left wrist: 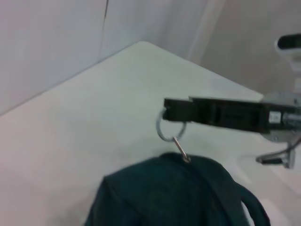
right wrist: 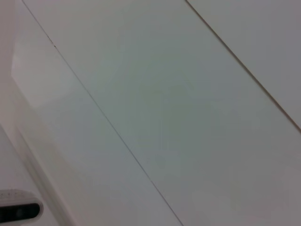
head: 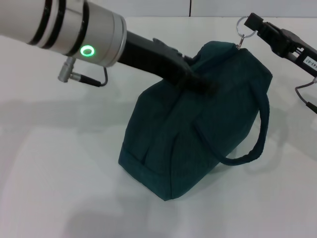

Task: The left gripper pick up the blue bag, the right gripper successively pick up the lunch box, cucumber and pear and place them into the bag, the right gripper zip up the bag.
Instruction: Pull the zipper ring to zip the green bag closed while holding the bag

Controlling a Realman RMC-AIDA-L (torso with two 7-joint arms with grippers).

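The blue bag stands tilted on the white table, one loop handle hanging down its right side. My left gripper reaches in from the upper left and is open over the fabric at the bag's top. My right gripper comes in from the upper right and is shut on the ring zipper pull at the bag's far top end. The left wrist view shows the same: the right gripper, the ring zipper pull and the bag below. The lunch box, cucumber and pear are out of view.
White table spreads around the bag, its far edge meeting a pale panelled wall. A cable hangs from the right arm. The right wrist view shows only pale wall panels.
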